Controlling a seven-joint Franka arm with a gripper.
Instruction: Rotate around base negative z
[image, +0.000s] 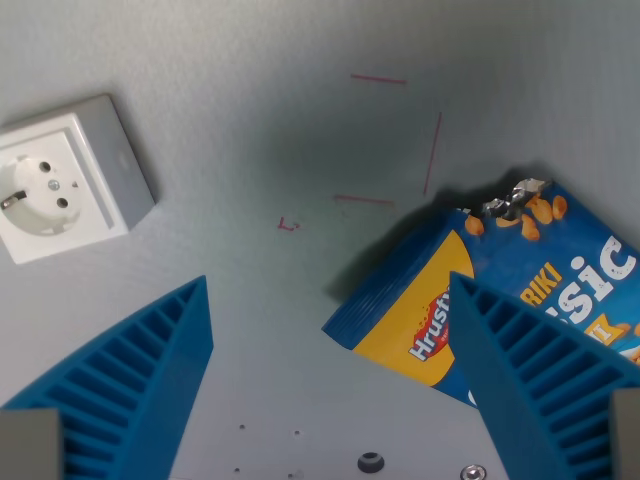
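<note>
In the wrist view my gripper (330, 290) is open, with two blue ribbed fingers: one at the lower left (130, 385) and one at the lower right (535, 370). Nothing is between them. A blue and yellow snack bag (440, 300) lies flat on the grey table (250, 130) at the right; the right finger overlaps it in the picture. A white wall socket block (65, 180) lies at the upper left, apart from the fingers.
Thin red lines (400, 140) are drawn on the table near the top middle, above the bag. Small screw holes and a bolt (371, 462) show at the bottom edge.
</note>
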